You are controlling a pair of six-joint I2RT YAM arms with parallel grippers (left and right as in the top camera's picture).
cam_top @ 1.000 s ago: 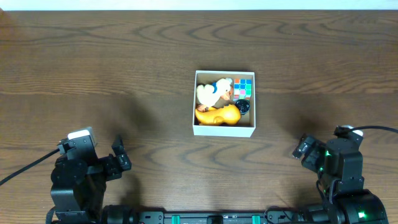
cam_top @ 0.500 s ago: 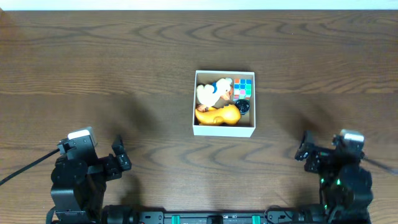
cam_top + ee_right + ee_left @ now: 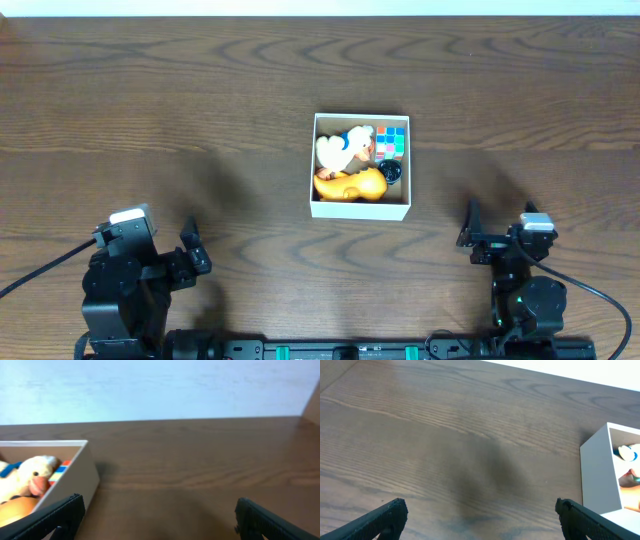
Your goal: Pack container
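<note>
The container (image 3: 360, 208), a square white-walled box, sits at the table's centre. It holds a cream plush duck (image 3: 343, 148), an orange toy (image 3: 352, 185), a coloured cube (image 3: 392, 141) and a small dark object (image 3: 391, 172). My left gripper (image 3: 192, 255) is open and empty at the front left, far from the box. Its wrist view shows spread fingers (image 3: 480, 515) over bare wood, with the container's wall (image 3: 597, 475) at the right. My right gripper (image 3: 495, 240) is open and empty at the front right. Its fingers (image 3: 157, 510) are spread, with the container (image 3: 75, 477) and duck (image 3: 30, 477) at the left.
The dark wooden table (image 3: 200, 120) stretches around the box, with a white edge at the back. Both arm bases stand at the front edge.
My right arm has moved slightly forward and turned, its gripper shifting a little left near the front edge. The left arm and the container's contents have not moved.
</note>
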